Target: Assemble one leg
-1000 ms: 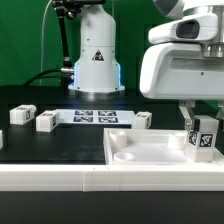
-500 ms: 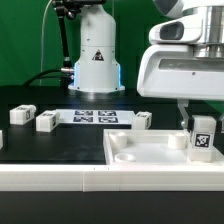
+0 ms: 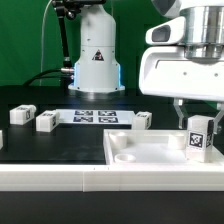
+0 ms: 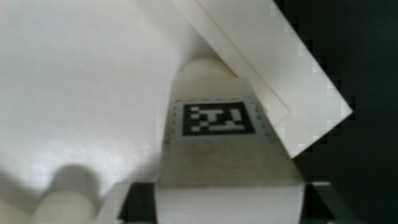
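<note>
1. overhead, at three o'clock in the exterior view, the franka arm's gripper (image 3: 197,118) hangs over the large white tray-like part (image 3: 150,150), its bulky white housing filling the upper corner of that view.
2. its jaws are clamped on the leg (image 3: 198,138), a small white block held upright with its black-and-white tag facing the camera.
3. the leg sits low over the tray-like part's corner at the four o'clock position of the exterior view; whether its bottom end touches the tray floor cannot be told.
4. the wrist view looks straight down the leg (image 4: 222,150), its tag square-on, with the tray-like part's (image 4: 89,90) white floor and raised rim behind it and dark finger edges just showing at either side of the block.
5. the tray-like part lies flat on the black desk (image 3: 60,140), near the camera, its rim casting soft shadows inside.
6. the marker board (image 3: 95,116) lies flat at the centre of the desk, at about eleven o'clock from the tray-like part.
7. three more small white tagged blocks rest on the desk: one (image 3: 21,114) at nine o'clock, one (image 3: 46,122) just beside it toward the marker board, and one (image 3: 144,120) at the board's three o'clock end.
8. behind them the arm's white base (image 3: 96,60) stands against a green backdrop (image 3: 25,50).
</note>
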Robot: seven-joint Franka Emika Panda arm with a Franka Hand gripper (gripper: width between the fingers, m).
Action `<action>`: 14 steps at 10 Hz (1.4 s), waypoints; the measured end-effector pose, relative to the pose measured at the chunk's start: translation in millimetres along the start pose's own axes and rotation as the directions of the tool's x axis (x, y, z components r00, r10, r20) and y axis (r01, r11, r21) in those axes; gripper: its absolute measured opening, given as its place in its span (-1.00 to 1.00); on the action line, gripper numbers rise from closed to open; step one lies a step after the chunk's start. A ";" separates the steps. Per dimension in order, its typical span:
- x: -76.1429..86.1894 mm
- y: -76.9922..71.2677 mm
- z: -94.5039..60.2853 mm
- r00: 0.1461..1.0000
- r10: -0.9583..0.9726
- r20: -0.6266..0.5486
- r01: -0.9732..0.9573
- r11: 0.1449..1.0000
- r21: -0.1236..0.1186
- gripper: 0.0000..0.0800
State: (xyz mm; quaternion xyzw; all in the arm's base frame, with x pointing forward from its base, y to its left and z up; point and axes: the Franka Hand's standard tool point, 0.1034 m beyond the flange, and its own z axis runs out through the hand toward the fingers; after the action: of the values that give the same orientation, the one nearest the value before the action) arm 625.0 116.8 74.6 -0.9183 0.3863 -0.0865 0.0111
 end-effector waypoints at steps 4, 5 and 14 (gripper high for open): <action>-2.6 4.0 -1.6 0.911 0.412 -0.028 -0.412 0.911 -0.011 -0.27; -3.0 4.7 -2.6 0.869 0.494 -0.037 -0.494 0.869 -0.014 -0.27; 2.1 6.7 -2.7 0.973 0.229 -0.011 -0.229 0.973 -0.009 0.62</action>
State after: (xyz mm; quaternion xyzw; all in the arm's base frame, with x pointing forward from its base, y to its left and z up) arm 621.3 110.8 77.0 -0.8671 0.4902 -0.0874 0.0143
